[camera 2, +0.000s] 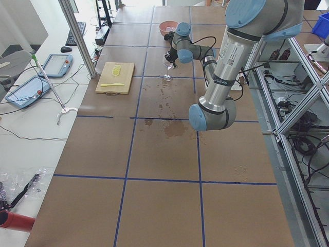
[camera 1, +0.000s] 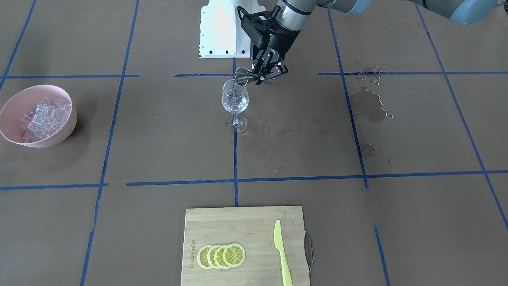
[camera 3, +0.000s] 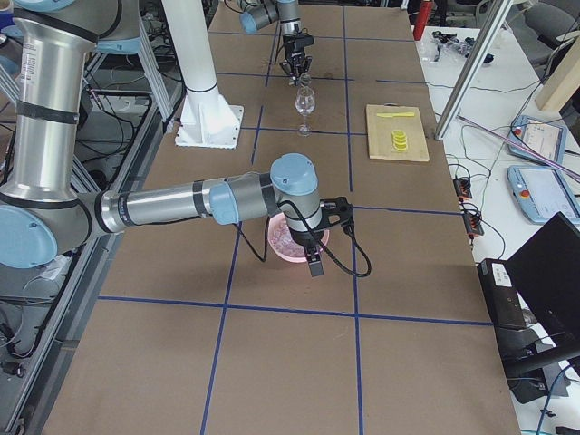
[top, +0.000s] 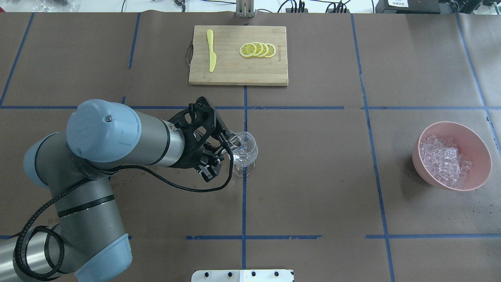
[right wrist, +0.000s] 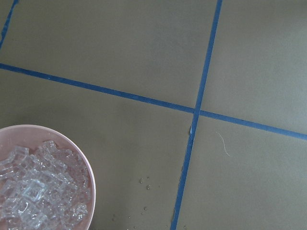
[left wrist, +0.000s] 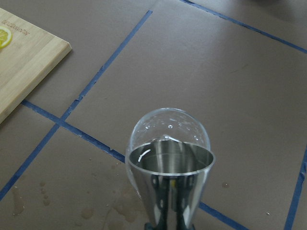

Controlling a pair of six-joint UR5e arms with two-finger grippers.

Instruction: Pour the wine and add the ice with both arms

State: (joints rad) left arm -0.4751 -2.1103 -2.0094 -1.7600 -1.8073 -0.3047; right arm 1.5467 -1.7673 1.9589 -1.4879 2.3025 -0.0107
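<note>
The left gripper (camera 1: 256, 78) had its fingers clamped on a steel jigger (camera 1: 241, 76), tipped over the wine glass (camera 1: 235, 102) mid-tabletop. A thin stream of wine (camera 1: 237, 93) seemed to fall in, so pouring looked nearly done. The ice (camera 1: 43, 117) lay untouched in its pink bowl (camera 1: 63, 133). The right gripper (camera 3: 313, 258) hung above it; its fingers were parted.

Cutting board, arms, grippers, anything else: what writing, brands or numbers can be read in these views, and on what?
No text reads in full.
Brand burnt into the cutting board: too blurred; cut off in the left wrist view.
Lettering on the left arm: too small.
White mark on the left gripper holding the metal cup: too small.
</note>
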